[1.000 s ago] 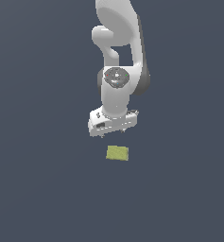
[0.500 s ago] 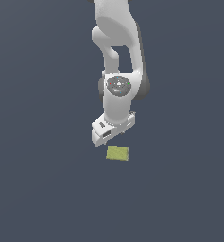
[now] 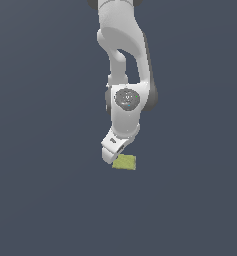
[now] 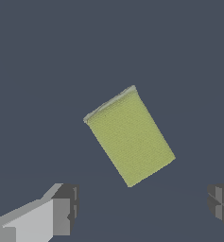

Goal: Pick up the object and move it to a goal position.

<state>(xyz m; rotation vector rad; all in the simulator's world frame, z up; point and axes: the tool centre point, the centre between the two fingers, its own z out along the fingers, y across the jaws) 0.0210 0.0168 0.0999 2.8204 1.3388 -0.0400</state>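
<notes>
One flat olive-lime block [image 4: 129, 137], plain matte rectangle, lies on the dark floor; gripper [image 4: 142, 208] just above it, fingers spread wide, empty.

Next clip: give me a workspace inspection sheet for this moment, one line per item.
Surface: plain dark grey floor, no markings.
Job's things: yellow-green block lying flat, ungrasped; no goal marker seen.
Clutter: nothing seen.
Grippers: gripper open, fingers spread wider than the block, which lies beyond their tips, turned at an angle to them; the exterior view shows the gripper low, just beside the block.
Cables: nothing seen.
Surroundings: white Panda arm; nothing else seen.
</notes>
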